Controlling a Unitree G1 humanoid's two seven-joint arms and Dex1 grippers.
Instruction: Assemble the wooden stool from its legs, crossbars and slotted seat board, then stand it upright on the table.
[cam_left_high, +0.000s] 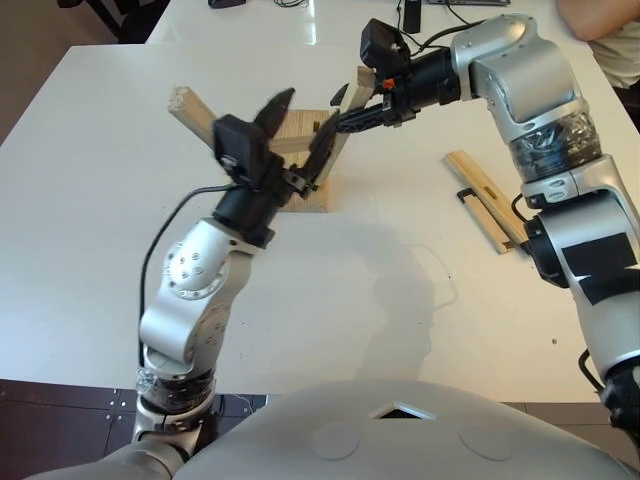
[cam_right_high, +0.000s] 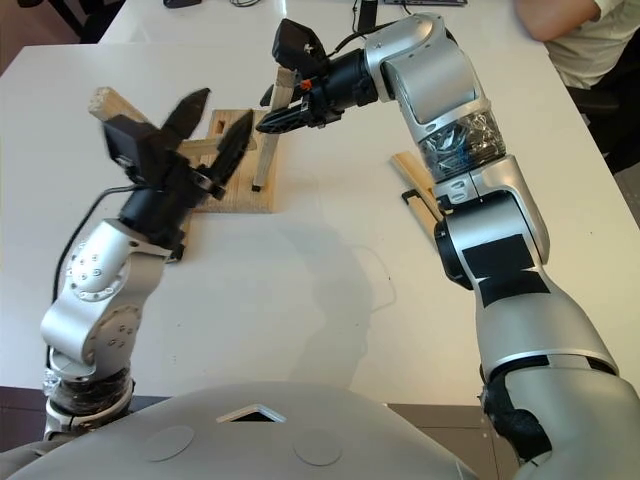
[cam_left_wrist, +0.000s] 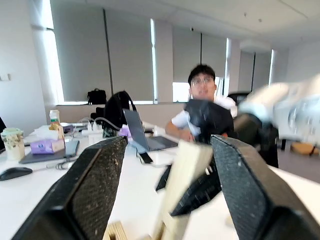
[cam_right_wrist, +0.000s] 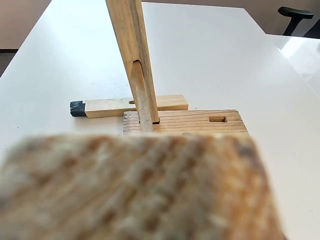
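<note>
The slotted seat board (cam_left_high: 312, 198) lies flat on the white table. A wooden leg (cam_right_high: 266, 160) stands upright on it. My right gripper (cam_right_high: 265, 127) comes in from the far right and is shut on that leg near its top. My left gripper (cam_left_high: 312, 110) is raised over the board's left side, open, with both fingers to the left of the same leg (cam_left_wrist: 182, 170) and not touching it. Another wooden leg (cam_left_high: 192, 108) sits at the board's near left corner. In the right wrist view, blurred wood (cam_right_wrist: 135, 190) lies close to the camera, with an upright leg (cam_right_wrist: 131, 55) on the seat board (cam_right_wrist: 210, 122) beyond it.
A loose wooden bar (cam_left_high: 487, 200) with a black clip (cam_left_high: 466, 194) lies on the table to the right, beside my right arm. A bar with a black tip (cam_right_wrist: 115, 106) lies to the left of the board. The near half of the table is bare.
</note>
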